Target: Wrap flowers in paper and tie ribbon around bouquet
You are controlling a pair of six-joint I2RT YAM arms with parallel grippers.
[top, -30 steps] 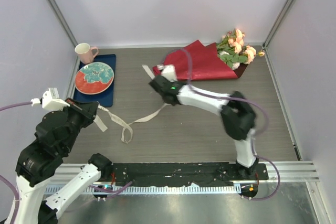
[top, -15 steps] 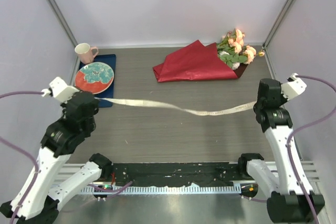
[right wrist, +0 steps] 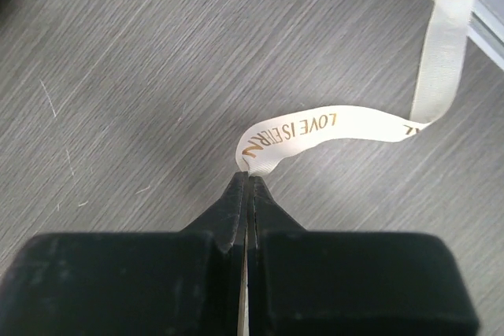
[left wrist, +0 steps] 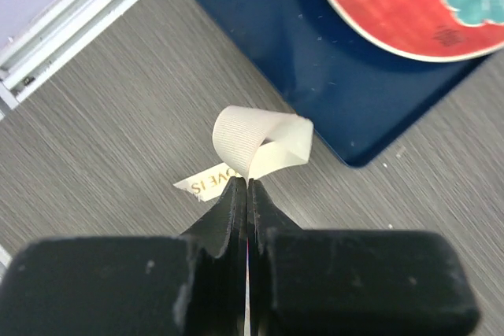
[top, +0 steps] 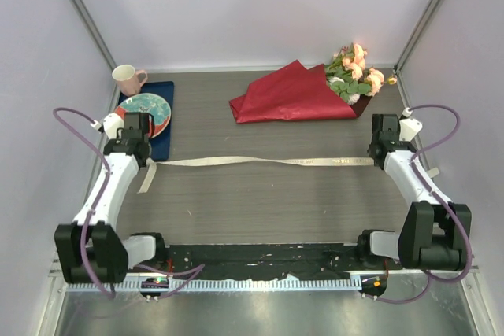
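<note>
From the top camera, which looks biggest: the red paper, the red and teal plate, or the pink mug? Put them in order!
1. red paper: clearly the largest.
2. plate: middle.
3. pink mug: smallest, though it sits a little farther back, which may shrink it slightly.

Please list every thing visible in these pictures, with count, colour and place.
flowers: one bunch, pink-peach, far right
paper: one, deep red, wrapped around the flowers
ribbon: one, cream, stretched across the table
table: one, grey wood grain
tray: one, dark blue, far left
plate: one, red and teal, on the tray
mug: one, pink, behind the plate
left gripper: one, black, jaws shut on the ribbon
right gripper: one, black, jaws shut on the ribbon
</note>
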